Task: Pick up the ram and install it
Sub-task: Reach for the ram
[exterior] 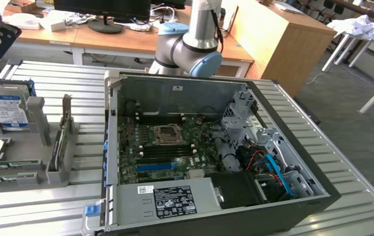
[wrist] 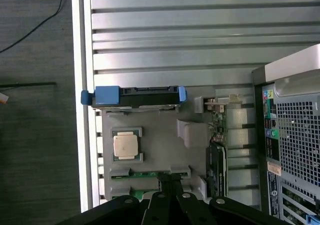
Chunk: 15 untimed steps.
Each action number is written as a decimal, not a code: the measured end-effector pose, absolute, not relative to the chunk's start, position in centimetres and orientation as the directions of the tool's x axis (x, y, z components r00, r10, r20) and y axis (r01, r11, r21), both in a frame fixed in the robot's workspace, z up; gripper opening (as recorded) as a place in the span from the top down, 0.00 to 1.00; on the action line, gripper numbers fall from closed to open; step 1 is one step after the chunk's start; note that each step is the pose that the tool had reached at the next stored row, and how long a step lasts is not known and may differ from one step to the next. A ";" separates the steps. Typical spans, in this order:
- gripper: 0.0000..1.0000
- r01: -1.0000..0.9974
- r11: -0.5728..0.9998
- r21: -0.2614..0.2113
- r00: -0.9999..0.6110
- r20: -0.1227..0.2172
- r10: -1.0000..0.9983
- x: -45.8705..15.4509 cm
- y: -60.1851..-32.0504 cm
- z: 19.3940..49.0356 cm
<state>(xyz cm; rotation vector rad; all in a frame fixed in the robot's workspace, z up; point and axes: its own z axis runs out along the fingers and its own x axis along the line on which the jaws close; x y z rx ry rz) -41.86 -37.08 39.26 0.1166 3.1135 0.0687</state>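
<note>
Linkage bars, black and angular, carry the gripper [wrist: 169, 184], whose tips are pressed together with nothing between them. Just beside the tips, the ram [wrist: 145, 174] shows as a thin green strip standing on edge in a slot of the grey moulded holder [wrist: 160, 135]. Beyond it sits the square silver processor [wrist: 125, 146], then the hard drive [wrist: 135, 96], standing on edge with blue end caps. Farthest, the ribbed metal table [wrist: 175, 35] stretches away.
</note>
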 end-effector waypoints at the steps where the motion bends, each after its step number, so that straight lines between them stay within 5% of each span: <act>1: 0.89 0.074 0.996 0.045 -0.997 -0.024 0.075 -41.9 -37.1 39.3; 15: 0.89 0.074 0.996 0.045 -0.997 -0.024 0.075 -42.3 -38.4 39.3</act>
